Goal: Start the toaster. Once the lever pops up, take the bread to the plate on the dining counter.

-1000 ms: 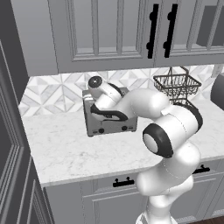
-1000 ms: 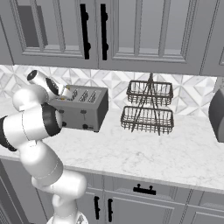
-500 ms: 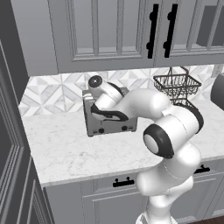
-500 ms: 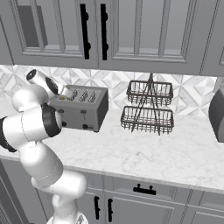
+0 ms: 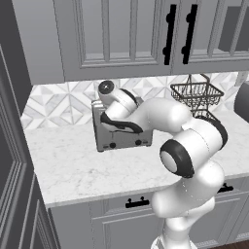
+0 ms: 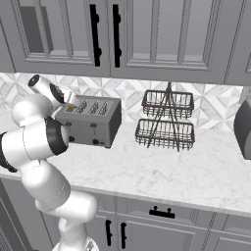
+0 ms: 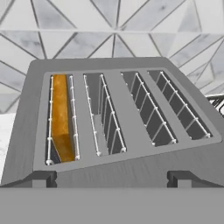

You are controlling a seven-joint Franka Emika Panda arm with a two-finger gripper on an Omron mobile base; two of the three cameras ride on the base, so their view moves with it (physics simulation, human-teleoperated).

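Note:
The grey four-slot toaster (image 7: 118,127) stands on the marble counter against the tiled backsplash, also seen as toaster (image 5: 121,136) and toaster (image 6: 93,122). A golden-brown bread slice (image 7: 61,118) sits sunk in its leftmost slot; the other slots hold nothing. My gripper (image 7: 113,179) hovers above the toaster's front edge, looking down into the slots. It is open, with its dark fingertips (image 7: 43,178) spread wide and nothing between them. In the right base view my hand covers the toaster's left end. The plate and the dining counter are out of view.
A two-tier black wire basket (image 6: 166,120) stands to the toaster's right, also seen as basket (image 5: 197,95). A dark appliance (image 6: 243,128) sits at the far right. Grey upper cabinets (image 6: 112,34) hang overhead. A tall dark cabinet (image 5: 14,160) bounds the counter's left.

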